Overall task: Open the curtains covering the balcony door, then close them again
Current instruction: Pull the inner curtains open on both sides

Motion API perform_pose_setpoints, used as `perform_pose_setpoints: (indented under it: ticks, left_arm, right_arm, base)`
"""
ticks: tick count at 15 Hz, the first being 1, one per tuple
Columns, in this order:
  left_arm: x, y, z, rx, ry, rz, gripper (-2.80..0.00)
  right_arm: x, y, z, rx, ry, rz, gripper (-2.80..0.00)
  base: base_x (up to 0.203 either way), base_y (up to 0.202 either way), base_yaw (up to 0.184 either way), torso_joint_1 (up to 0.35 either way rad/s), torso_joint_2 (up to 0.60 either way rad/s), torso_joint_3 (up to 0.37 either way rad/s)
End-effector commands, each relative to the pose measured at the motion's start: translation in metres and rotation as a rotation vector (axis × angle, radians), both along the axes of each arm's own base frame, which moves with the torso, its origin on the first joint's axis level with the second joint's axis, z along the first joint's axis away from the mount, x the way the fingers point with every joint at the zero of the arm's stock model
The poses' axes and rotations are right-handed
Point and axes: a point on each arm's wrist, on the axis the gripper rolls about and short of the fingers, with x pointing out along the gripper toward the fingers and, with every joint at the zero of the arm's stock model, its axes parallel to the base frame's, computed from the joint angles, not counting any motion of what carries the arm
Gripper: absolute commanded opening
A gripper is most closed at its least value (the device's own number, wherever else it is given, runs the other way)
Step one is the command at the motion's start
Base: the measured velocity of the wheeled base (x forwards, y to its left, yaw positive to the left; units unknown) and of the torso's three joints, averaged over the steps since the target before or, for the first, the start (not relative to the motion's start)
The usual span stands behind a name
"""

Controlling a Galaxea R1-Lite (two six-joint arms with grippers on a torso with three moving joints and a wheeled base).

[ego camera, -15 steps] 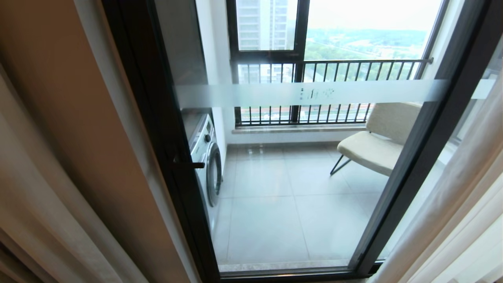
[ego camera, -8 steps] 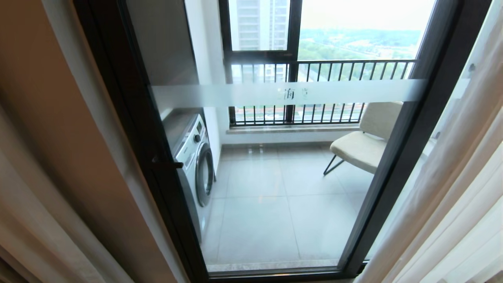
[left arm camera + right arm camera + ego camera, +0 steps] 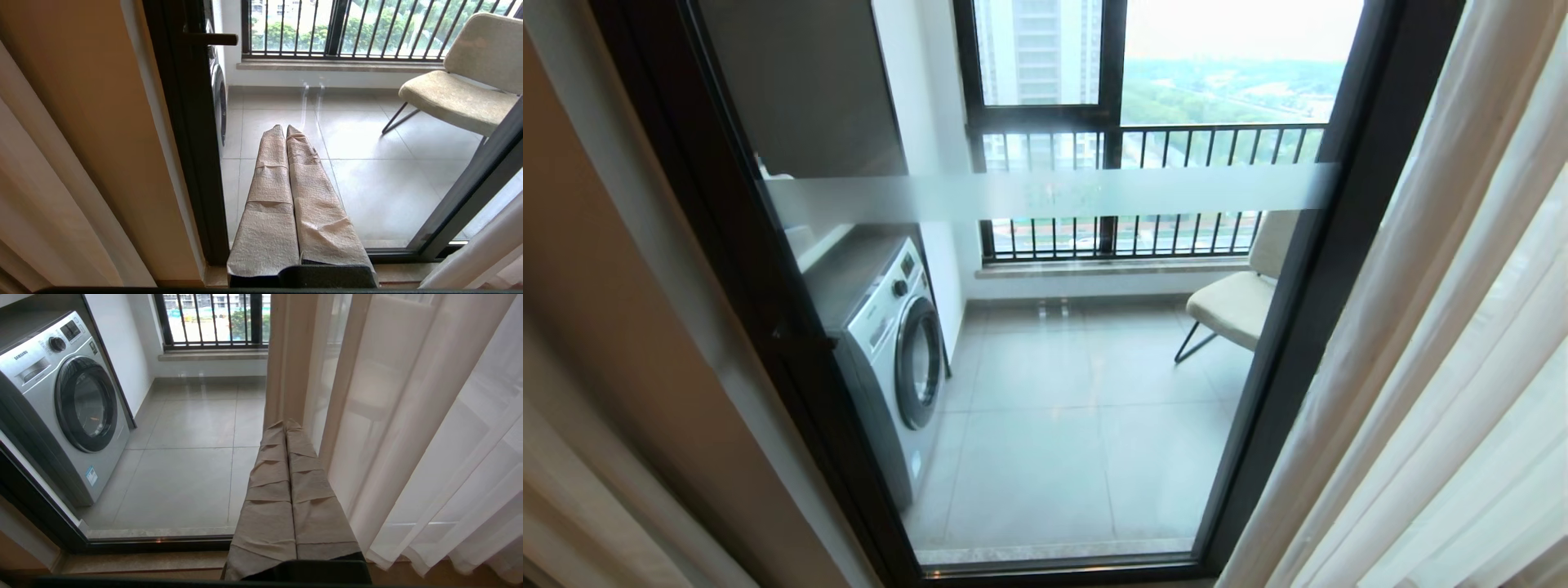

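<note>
curtains [image 3: 1421, 367]: judged soft, light, pleated | hold advised at drape edge | left claw [image 3: 286, 132], right claw [image 3: 286, 426]: pressed together, empty

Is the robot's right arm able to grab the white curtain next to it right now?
Probably yes. The right gripper sits right beside the white sheer curtain, with nothing between them. Its fingers are shut, though, so it would have to open them first. The left gripper faces the balcony door instead.
</note>
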Motion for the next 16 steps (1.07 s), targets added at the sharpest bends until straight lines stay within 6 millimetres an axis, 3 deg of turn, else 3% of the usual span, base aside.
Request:
perform_pose_setpoints:
  ticks: [1, 10, 16]
  left_arm:
    - [-0.0002, 0.0000, 0.0000, 0.001, -0.002, 0.000, -2.80]
    - [0.0000, 0.0000, -0.0004, 0.001, -0.001, 0.000, -2.80]
    - [0.0000, 0.0000, -0.0002, 0.001, -0.002, 0.001, -2.80]
  right_arm:
    - [0.0001, 0.0000, 0.0001, 0.000, 0.001, 0.001, -2.80]
    - [0.0001, 0.0000, 0.0001, 0.000, 0.001, 0.001, -2.80]
    - [0.0001, 0.0000, 0.0001, 0.000, 0.001, 0.001, -2.80]
  base:
    - [0.000, -0.190, -0.002, 0.004, 0.00, 0.004]
    - [0.000, -0.185, 0.003, 0.002, 0.00, 0.003]
    - [0.000, -0.016, 0.000, 0.001, 0.00, 0.000]
